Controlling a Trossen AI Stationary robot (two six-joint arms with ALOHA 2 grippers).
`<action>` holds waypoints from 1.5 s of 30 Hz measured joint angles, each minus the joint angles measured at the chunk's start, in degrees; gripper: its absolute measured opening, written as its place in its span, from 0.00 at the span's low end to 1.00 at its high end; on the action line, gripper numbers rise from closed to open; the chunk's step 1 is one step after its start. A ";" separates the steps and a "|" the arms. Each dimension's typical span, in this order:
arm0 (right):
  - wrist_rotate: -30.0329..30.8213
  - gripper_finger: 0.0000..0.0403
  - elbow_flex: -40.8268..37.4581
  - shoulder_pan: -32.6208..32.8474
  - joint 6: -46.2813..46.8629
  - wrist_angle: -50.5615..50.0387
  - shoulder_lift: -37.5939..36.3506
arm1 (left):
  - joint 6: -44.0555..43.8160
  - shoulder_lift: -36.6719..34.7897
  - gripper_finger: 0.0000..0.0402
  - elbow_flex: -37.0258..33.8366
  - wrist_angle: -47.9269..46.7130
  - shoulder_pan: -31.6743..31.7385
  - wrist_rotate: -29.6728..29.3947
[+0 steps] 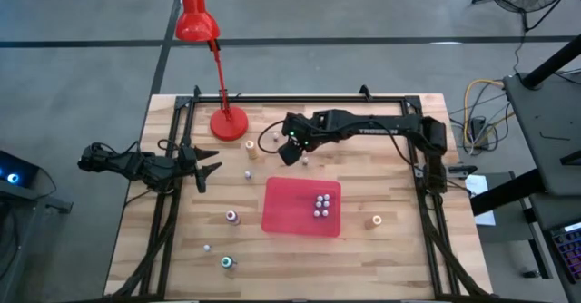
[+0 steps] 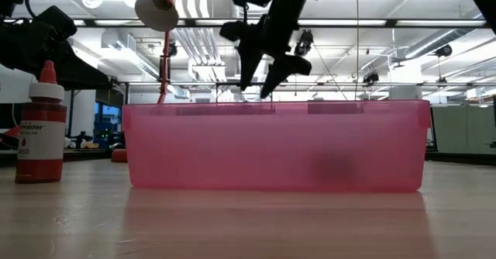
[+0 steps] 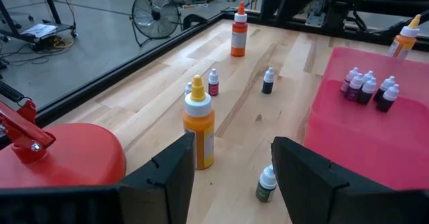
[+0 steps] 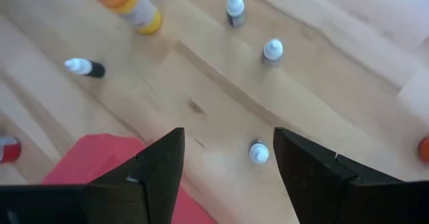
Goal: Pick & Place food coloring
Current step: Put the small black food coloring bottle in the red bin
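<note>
Tray (image 1: 290,214): we see translucent pink-red.
Lamp (image 1: 196,17): bright red, shade and base.
Bottle by the left gripper (image 3: 199,122): orange, white-collared, yellow-tipped.
Table (image 1: 381,185): pale wood grain.
Grippers: we see black fingers.

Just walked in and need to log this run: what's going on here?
Two dark robot arms are sorting tiny food coloring bottles into a shallow pink plastic tray, where a cluster of white-capped bottles already stands. The right hand hangs open and empty above loose bottles near the red desk lamp. The left hand waits open at the table's left side.
</note>
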 joint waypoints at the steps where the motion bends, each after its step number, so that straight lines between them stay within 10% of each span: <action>1: -0.10 0.54 0.00 -0.03 0.91 -0.07 0.53 | 0.02 0.00 0.42 0.01 0.00 -0.01 0.00; 31: -0.62 0.62 -3.18 0.28 1.94 -1.68 9.93 | 0.02 0.07 0.42 0.01 0.00 -0.02 0.00; 45: -1.54 0.45 -5.75 0.28 -0.43 0.08 9.95 | 0.02 0.07 0.42 0.01 0.00 -0.01 0.00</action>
